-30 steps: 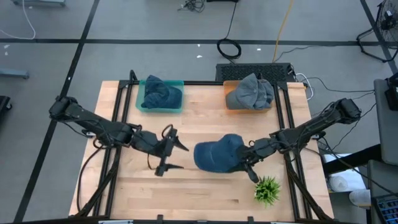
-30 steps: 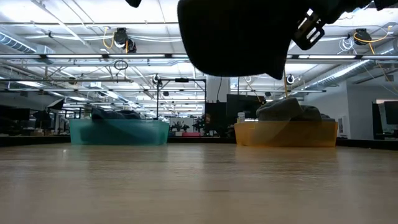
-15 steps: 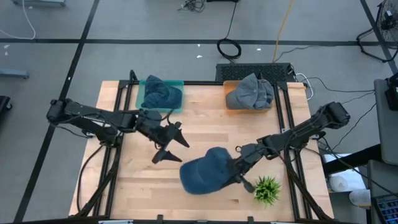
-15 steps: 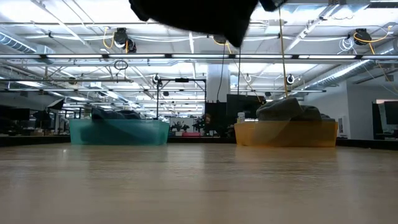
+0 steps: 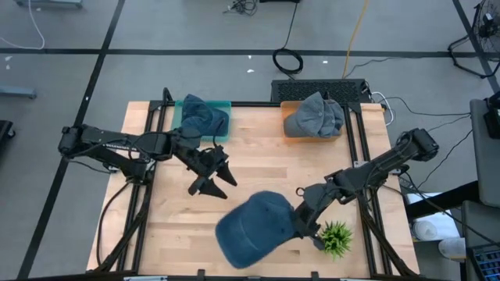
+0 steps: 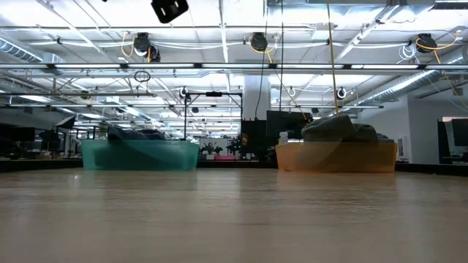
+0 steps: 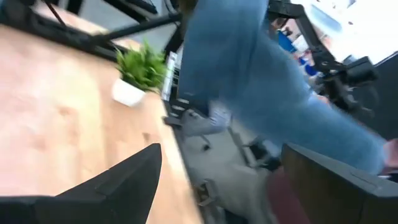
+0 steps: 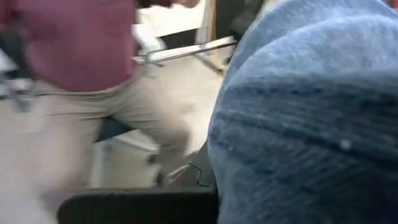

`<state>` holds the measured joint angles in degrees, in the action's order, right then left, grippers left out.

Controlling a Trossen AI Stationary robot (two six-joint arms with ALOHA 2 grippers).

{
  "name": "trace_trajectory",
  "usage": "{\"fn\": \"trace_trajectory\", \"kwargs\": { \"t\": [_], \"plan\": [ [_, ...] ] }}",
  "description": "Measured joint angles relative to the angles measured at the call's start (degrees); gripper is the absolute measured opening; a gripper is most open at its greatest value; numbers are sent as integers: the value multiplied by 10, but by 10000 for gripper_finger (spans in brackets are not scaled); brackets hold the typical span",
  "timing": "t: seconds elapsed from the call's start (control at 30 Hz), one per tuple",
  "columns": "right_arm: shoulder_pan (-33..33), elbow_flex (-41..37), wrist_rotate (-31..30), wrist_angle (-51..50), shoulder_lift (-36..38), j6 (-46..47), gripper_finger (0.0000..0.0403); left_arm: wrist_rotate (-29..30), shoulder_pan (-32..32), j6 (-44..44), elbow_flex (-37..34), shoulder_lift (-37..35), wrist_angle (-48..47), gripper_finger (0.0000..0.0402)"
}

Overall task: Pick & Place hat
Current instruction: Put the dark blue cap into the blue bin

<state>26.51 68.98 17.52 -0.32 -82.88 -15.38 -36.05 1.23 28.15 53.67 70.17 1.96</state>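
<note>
Blue cap [image 5: 254, 229]: being carried aloft by right gripper [image 5: 297, 224], jaws clenched on cap edge; over the last second being swung from bench centre toward near edge, just beside small potted plant [image 5: 336, 239]. Cap gone from low view, so judged lifted higher.

Left gripper [image 5: 212, 178]: jaws being held spread, empty; being raised and drawn back toward teal bin [image 5: 178, 125].

Teal bin: blue cap inside. Orange bin [image 5: 287, 110]: grey cap [image 5: 314, 115] inside.

Judgement: pick done, placing pending; teal bin likely destination, handover to left arm possible.
</note>
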Motion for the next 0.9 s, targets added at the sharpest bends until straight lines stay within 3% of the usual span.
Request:
{"fn": "trace_trajectory", "kwargs": {
  "t": [0.1,0.3,0.63,0.9],
  "plan": [
    [0,23,-44,-30,10,-28,0,-32,-1,42,0,0,0,340],
    [-7,30,-55,-42,12,-53,0,-126,-1,157,0,0,41,340],
    [-4,30,-57,-42,12,-66,0,-153,-1,290,0,16,102,340],
    [-4,30,-57,-44,12,-65,0,-191,12,362,0,72,213,340]
  ]
}}
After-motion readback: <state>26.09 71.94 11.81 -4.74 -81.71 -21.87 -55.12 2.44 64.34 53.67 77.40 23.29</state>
